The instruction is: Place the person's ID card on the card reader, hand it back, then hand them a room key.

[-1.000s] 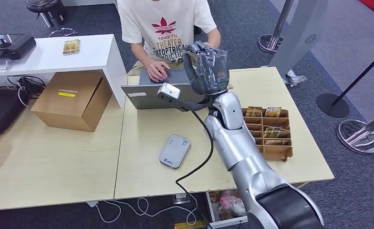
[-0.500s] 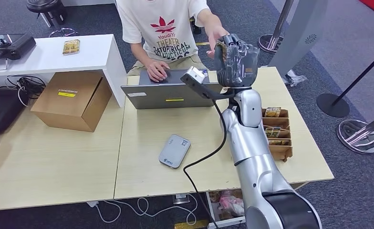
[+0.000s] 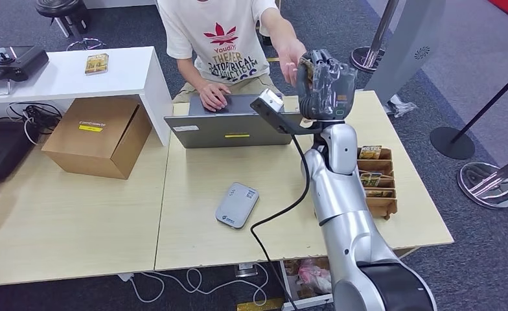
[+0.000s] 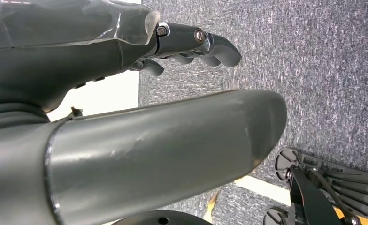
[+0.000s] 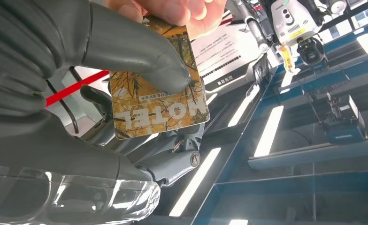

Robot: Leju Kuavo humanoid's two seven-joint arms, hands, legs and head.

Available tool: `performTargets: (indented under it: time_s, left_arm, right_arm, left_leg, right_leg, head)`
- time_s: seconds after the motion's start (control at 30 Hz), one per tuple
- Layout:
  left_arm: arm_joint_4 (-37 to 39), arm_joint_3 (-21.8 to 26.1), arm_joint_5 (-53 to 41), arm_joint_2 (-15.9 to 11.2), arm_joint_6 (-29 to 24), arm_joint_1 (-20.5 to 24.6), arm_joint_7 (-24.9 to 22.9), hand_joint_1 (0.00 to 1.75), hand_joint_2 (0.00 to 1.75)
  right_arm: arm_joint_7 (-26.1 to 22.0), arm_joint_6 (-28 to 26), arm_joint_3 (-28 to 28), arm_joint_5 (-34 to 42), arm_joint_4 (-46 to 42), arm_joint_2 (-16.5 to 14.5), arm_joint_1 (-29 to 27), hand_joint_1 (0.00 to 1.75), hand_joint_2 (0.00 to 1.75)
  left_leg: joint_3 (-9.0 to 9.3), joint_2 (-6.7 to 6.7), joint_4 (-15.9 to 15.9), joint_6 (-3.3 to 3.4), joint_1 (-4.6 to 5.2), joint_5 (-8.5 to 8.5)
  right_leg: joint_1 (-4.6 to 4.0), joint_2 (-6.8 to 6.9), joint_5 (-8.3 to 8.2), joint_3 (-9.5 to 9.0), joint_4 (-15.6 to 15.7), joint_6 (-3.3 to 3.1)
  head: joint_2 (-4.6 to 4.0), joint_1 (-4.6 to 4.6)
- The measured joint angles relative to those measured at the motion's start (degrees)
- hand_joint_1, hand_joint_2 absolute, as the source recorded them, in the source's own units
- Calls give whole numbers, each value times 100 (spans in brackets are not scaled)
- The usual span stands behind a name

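The right hand point(image 3: 326, 84) is raised above the far edge of the table point(image 3: 193, 240), in front of the seated person point(image 3: 222, 39). In the right wrist view it pinches the room key point(image 5: 158, 101), a card printed with autumn foliage and the word HOTEL, between the thick thumb point(image 5: 140, 51) and the darker fingers point(image 5: 172, 164) behind the card. The card's printed face is turned toward the wrist camera; its long axis runs across the line of lettering, and one long side faces away from the palm. The person's hand point(image 5: 177, 9) touches the card's upper end in that view, opposite the lettering. In the head view that hand point(image 3: 292, 55) meets the robot's at the card. On the table lie the card reader point(image 3: 237, 205), near the middle, a laptop point(image 3: 229, 123), and a compartmented cardboard tray point(image 3: 376, 188) holding further cards. The left hand point(image 4: 140, 93) hangs over grey carpet point(image 4: 313, 70), fingers loosely curled, holding nothing.
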State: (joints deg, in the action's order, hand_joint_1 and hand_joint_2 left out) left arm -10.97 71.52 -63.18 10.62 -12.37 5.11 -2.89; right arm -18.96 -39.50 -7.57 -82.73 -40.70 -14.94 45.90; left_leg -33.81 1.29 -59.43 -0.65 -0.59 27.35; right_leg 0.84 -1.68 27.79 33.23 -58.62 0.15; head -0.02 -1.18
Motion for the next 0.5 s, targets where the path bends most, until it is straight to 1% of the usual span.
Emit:
performTargets:
  time_s: [0.03, 0.07, 0.1, 0.17, 0.2, 0.23, 0.5]
  left_arm:
    - [0, 0, 4, 4, -10, 0, 1, 0, 0]
    - [0, 0, 7, 8, -16, 0, 1, 0, 0]
    - [0, 0, 9, 11, -21, -1, 1, 0, 0]
    - [0, 0, 11, 15, -25, -1, 1, 0, 0]
    - [0, 0, 11, 16, -27, -1, 1, 0, 0]
    - [0, 1, 12, 16, -28, -2, 1, 0, 0]
    - [0, 1, 12, 14, -34, -4, 2, 0, 0]
  right_arm:
    - [11, 0, 1, -8, 10, -1, -6, 171, 175]
    - [21, 0, 1, -14, 19, -1, -11, 162, 175]
    - [35, 0, 1, -18, 29, -2, -16, 132, 175]
    - [66, 0, 1, -21, 53, -3, -23, 48, 175]
    - [81, 0, 1, -22, 67, -3, -26, 14, 175]
    - [96, 0, 1, -21, 84, -3, -29, 0, 175]
    - [195, 0, 5, -23, 235, -3, -33, 0, 175]
  left_leg:
    - [0, 0, 0, 0, 0, 0]
    - [0, 0, 0, 0, 0, 0]
    - [0, 0, 0, 0, 0, 0]
    - [0, 0, 0, 0, 0, 0]
    - [0, 0, 0, 0, 0, 0]
    - [0, 0, 0, 0, 0, 0]
    - [0, 0, 0, 0, 0, 0]
  right_leg:
    - [0, 0, 0, 0, 0, 0]
    - [0, 0, 0, 0, 0, 0]
    - [0, 0, 0, 0, 0, 0]
    - [0, 0, 0, 0, 0, 0]
    - [0, 0, 0, 0, 0, 0]
    - [0, 0, 0, 0, 0, 0]
    - [0, 0, 0, 0, 0, 0]
  head:
    - [0, 0]
    - [0, 0]
    - [0, 0]
    - [0, 0]
    - [0, 0]
    - [0, 0]
    - [0, 0]
